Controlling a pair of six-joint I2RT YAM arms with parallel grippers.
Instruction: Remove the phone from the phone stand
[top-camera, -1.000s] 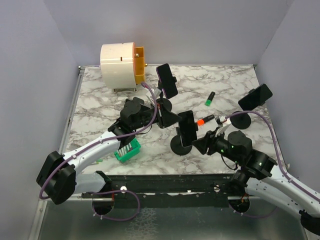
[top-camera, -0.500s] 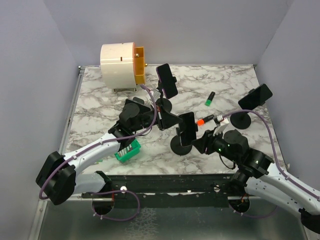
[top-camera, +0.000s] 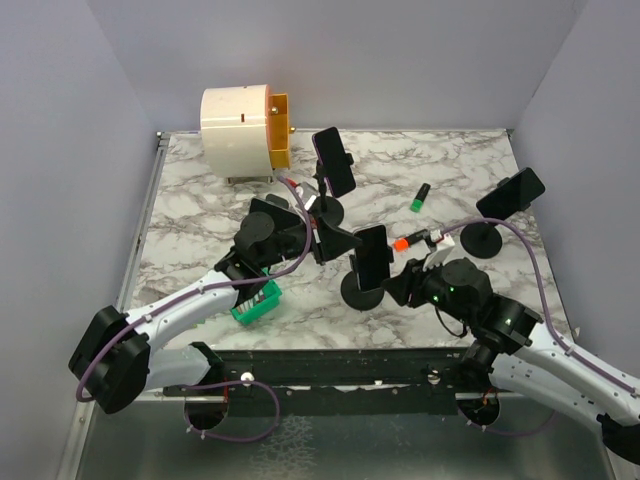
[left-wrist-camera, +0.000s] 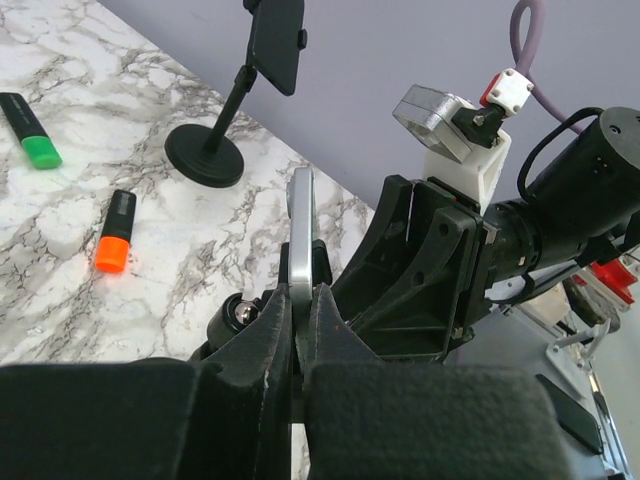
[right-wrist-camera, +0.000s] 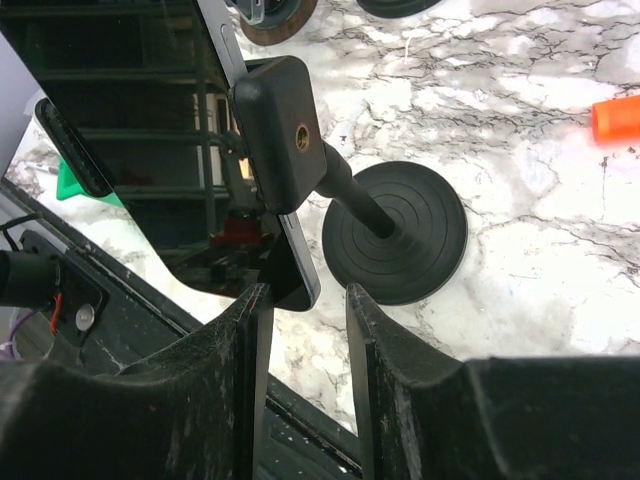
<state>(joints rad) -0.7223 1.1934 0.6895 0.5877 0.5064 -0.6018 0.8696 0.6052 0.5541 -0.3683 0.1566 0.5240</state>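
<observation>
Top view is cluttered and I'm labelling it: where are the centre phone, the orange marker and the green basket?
centre phone (top-camera: 373, 257), top external view, middle of its dark face.
orange marker (top-camera: 403, 243), top external view, its orange end.
green basket (top-camera: 256, 304), top external view, its near wall.

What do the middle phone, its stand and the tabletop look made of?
Phone: glossy glass face, mirroring the rig; its silvery edge in the left wrist view is likely metal.
Stand: matte black, probably plastic or rubber-coated, with a ringed base.
Tabletop: marble pattern, likely printed laminate; cannot confirm.
</observation>
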